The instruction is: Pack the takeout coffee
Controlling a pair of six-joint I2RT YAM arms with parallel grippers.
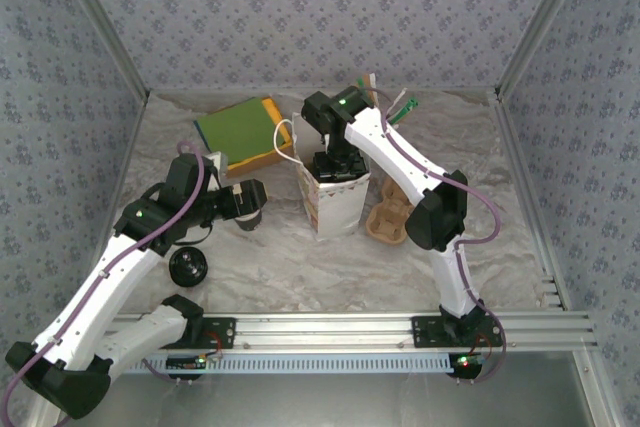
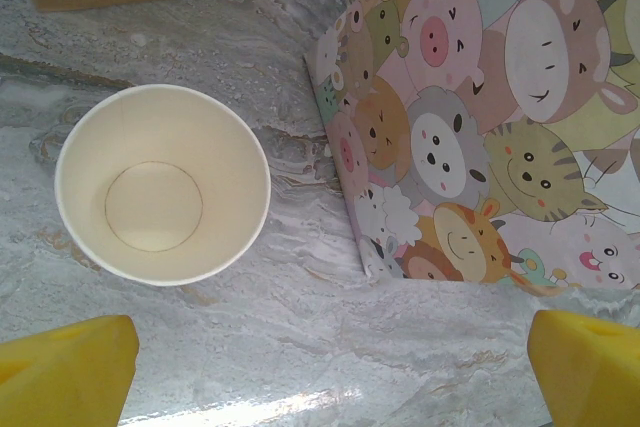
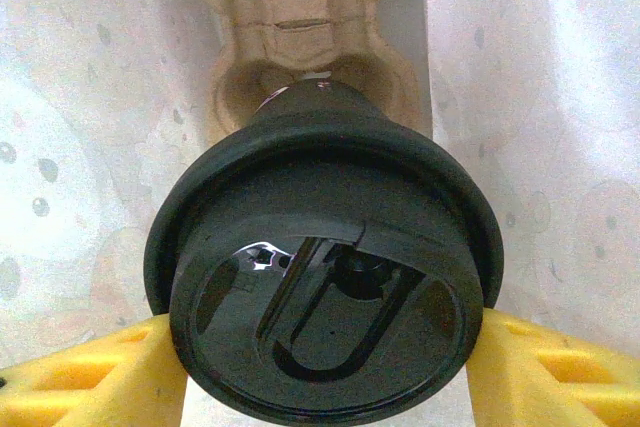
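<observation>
The right gripper is at the mouth of the paper bag, jaws clamped on the takeout coffee. There's a yellow finger on either side, just under the lid's rim. The cup hangs lid-up between the bag's pale inner walls, and a pulp carrier shows beneath it, apparently at the bag's bottom. I can't tell whether the cup's base touches that carrier, because the lid hides it.

So the step in hand, as I read it, is the lowering and set-down. To do it well, come straight down with the cup upright, centred over a carrier well rather than a ridge. Stay clear of the bag walls: they sit close on both sides and would likely fold in if the fingers drag them. Let go only once the base is seated, since a drop could tip the cup or pop the lid. Part the jaws just enough, then lift out vertically so nothing snags the lid rim or the white loop handle.

On the other side, the left gripper hovers over the desk, jaws spread wide and holding nothing. It sits between the lidless cup and the bag's cartoon-printed side. It could steady the bag if needed, but it should keep off that open cup.
</observation>
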